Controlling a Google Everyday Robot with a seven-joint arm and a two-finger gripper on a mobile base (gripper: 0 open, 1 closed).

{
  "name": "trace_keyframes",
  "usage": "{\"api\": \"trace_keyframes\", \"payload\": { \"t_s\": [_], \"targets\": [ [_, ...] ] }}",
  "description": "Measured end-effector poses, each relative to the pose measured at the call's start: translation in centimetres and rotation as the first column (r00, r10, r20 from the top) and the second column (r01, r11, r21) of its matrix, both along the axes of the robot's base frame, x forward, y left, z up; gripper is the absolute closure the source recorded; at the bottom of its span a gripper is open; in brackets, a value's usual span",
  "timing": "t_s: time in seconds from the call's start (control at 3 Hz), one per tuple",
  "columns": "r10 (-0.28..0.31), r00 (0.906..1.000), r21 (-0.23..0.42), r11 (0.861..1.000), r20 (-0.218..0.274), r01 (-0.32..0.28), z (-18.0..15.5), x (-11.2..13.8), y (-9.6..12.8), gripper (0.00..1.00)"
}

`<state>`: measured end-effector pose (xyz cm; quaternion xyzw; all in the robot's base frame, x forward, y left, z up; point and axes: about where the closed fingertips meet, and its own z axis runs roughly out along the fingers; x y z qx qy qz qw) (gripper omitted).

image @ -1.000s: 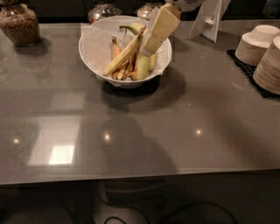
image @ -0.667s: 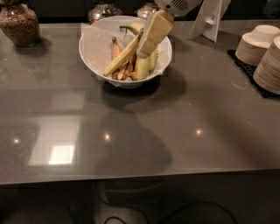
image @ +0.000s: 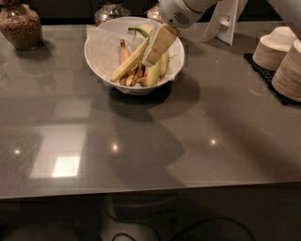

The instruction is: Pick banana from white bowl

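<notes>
The white bowl (image: 92, 60), lined with white paper, stands at the far middle of the grey table. The long pale-yellow banana (image: 128, 65) lies slanted in it, low end at the left and high end toward the right. My gripper (image: 153, 57) reaches down into the bowl from the upper right. Its beige tip is right against the banana's upper end. Plumper greenish-yellow bananas (image: 162, 66) and short orange-brown ones (image: 123, 51) lie around it in the bowl.
Stacks of small beige paper bowls (image: 277, 52) stand on a black mat at the right edge. A white stand (image: 225, 21) is behind the bowl on the right. A jar of brown contents (image: 21, 26) is far left, and glass jars (image: 109, 9) line the back.
My gripper has shifted slightly left and lower into the bowl. The banana and the bowl lie where they were.
</notes>
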<state>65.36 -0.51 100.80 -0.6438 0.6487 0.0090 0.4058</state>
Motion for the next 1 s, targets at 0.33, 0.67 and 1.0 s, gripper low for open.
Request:
{"api": "trace_keyframes", "payload": {
  "t_s": [0.33, 0.67, 1.0],
  "targets": [
    [-0.017, 0.9998, 0.018, 1.0, -0.013, 0.017, -2.0, 1.4, 0.3, 0.0],
    [-0.028, 0.9993, 0.036, 0.999, -0.025, 0.029, -3.6, 2.6, 0.7, 0.0],
    [-0.033, 0.999, 0.052, 0.998, -0.029, 0.035, -4.6, 3.6, 1.1, 0.0]
  ]
}}
